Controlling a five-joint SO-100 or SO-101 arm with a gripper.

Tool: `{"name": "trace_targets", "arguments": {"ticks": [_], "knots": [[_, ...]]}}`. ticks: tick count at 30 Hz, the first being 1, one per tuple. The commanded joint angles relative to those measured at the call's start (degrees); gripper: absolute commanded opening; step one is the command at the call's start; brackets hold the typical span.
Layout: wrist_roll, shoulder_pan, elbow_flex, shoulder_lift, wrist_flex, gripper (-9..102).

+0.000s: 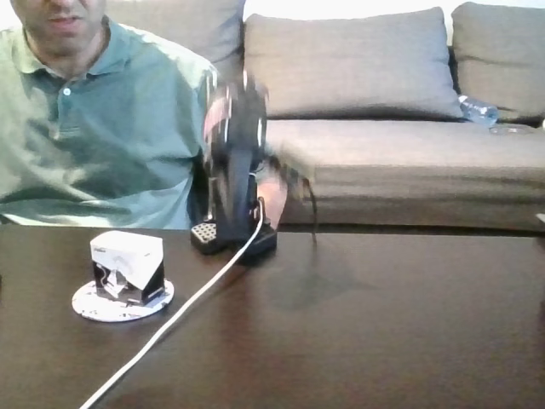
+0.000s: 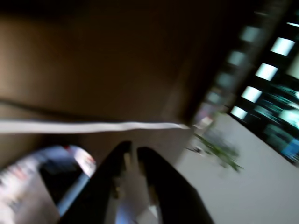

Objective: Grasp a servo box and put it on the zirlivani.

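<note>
Fingers [image 2: 163, 186] in the wrist view: two dark prongs rising from the bottom edge, tips nearly together with a thin slit between, nothing held. Gripper [image 2: 132, 150] tip sits just under a white cable [image 2: 93, 126] crossing that view; heavy motion blur.

Largest down:
- Sofa [image 1: 400, 128], grey cushions, spans the back of the fixed view.
- Person in a green polo shirt [image 1: 94, 136] seated behind the table, upper left.
- Table [image 1: 383, 332], dark brown, glossy, fills the lower half of the fixed view.
- Arm [image 1: 237, 145] black, blurred, folded upright over its base [image 1: 234, 234] at the table's far edge, near centre.
- White cable [image 1: 196, 298] runs from the base diagonally to the bottom left edge.
- Zirlivani [image 1: 94, 308], speckled white disc, flat on the table at left.
- Servo box [image 1: 128, 264] sits on the zirlivani, roughly centred, rotated corner toward the camera, white top, black lower faces. Well apart from the arm.
- Plastic bottle [image 1: 479, 111] lying on the sofa, far right.
</note>
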Motion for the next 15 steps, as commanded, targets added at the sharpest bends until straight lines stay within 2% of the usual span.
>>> {"name": "trace_targets", "arguments": {"ticks": [1,6,15], "knots": [[0.97,-0.26,4.75,0.53,-0.88,1],[1.32,0.70,4.75,1.14,3.08,0],[5.36,4.04,4.75,1.23,2.55,0]]}}
